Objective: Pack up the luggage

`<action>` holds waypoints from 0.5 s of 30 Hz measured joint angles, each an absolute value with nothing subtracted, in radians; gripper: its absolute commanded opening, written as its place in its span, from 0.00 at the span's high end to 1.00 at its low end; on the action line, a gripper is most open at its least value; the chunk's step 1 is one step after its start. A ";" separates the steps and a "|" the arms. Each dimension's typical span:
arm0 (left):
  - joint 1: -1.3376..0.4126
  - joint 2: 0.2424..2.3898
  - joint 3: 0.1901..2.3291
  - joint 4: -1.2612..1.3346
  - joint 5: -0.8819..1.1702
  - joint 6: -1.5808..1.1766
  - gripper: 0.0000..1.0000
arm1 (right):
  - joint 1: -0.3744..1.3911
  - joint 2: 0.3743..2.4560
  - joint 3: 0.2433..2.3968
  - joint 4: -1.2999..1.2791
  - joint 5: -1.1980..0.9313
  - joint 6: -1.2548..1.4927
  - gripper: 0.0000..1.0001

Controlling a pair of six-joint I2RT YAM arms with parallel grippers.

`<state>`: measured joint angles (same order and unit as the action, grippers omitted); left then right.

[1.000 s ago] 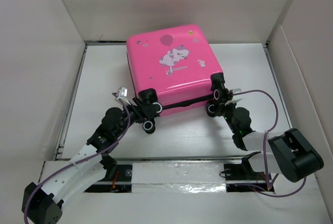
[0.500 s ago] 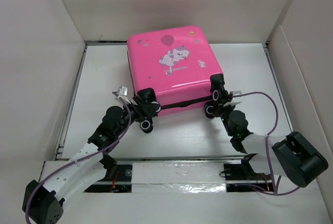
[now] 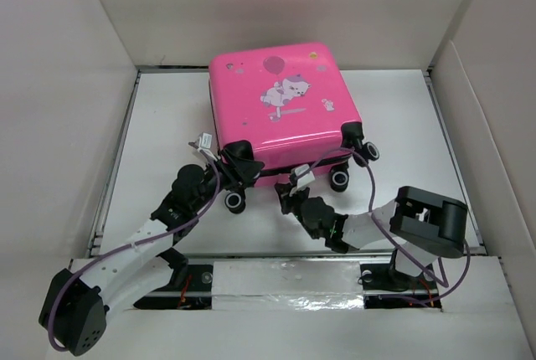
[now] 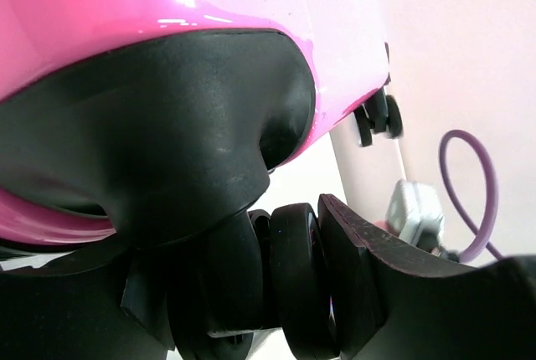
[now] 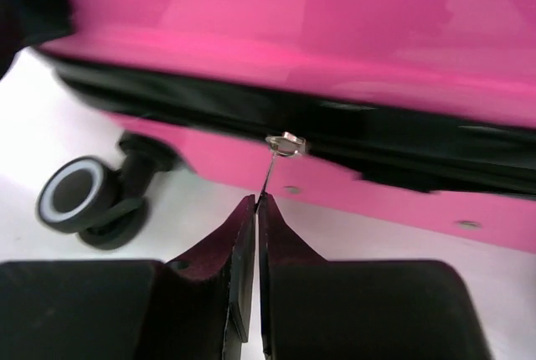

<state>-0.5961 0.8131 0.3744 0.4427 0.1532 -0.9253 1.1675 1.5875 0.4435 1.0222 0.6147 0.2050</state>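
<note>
Right now the luggage [image 3: 280, 105] lies flat and shut on the bench [image 3: 163, 126], toward the back and about midway across, with its printed shell up and its wheeled end facing my arms. Along that end runs the black zip seam [image 5: 402, 138]. The zipper pull [image 5: 285, 144] hangs from it, its thin tab pinched between the pressed-together fingers of my right tool [image 5: 258, 205]. My left tool [image 3: 224, 173] sits at the near-left corner with a caster wheel [image 4: 293, 285] between its fingers; whether they clamp it I cannot tell. I judge this to be the zipping step, with the left bracing and the right pulling. Next I'd draw the pull along the seam, keeping the tug flat to the track so the tab doesn't slip out
</note>
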 measured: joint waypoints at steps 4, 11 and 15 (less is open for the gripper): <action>-0.608 0.825 0.375 0.453 0.168 -0.939 1.00 | 1.205 1.651 0.502 1.040 0.593 0.205 1.00; -0.609 0.837 0.395 0.449 0.178 -0.966 1.00 | 1.237 1.737 0.620 1.040 0.544 0.198 1.00; -0.607 0.844 0.396 0.457 0.204 -1.001 1.00 | 1.268 1.771 0.665 1.057 0.485 0.202 1.00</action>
